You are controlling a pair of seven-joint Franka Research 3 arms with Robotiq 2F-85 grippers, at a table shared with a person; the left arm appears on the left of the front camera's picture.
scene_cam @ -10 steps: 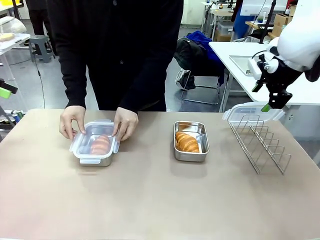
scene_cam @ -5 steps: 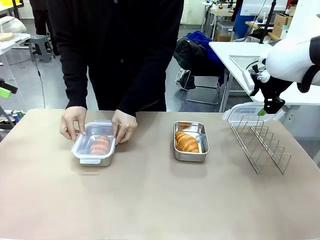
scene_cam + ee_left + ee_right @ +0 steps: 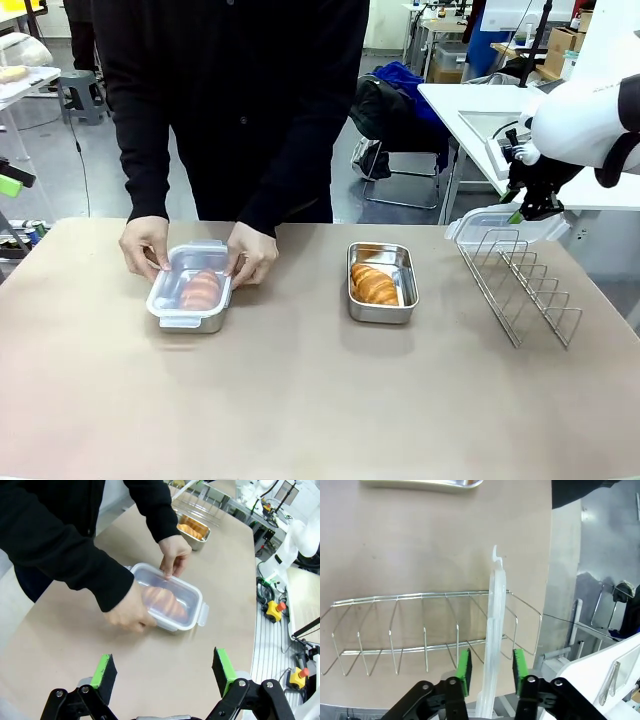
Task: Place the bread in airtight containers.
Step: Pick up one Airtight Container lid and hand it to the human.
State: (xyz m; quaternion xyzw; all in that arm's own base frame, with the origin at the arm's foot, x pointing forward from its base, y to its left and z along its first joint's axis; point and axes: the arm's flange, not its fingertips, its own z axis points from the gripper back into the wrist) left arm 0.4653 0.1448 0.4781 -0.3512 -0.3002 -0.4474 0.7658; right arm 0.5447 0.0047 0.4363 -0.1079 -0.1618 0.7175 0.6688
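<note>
The right claw (image 3: pixel 490 667) straddles the edge of a clear lid (image 3: pixel 493 630) standing in the far slot of the wire rack (image 3: pixel 520 285), pads just beside it on each side; whether they pinch it yet cannot be told. That lid probably belongs on the open tin (image 3: pixel 382 283) mid-table, which holds a croissant (image 3: pixel 374 284). The left claw (image 3: pixel 165 672) hangs spread wide, idle. Far left, the person's hands (image 3: pixel 252 250) press a lid onto the other tin (image 3: pixel 190 296), over its croissant (image 3: pixel 201 290).

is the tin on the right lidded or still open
Open. The right tin has no lid, and its croissant lies bare; a clear lid stands in the wire rack.
</note>
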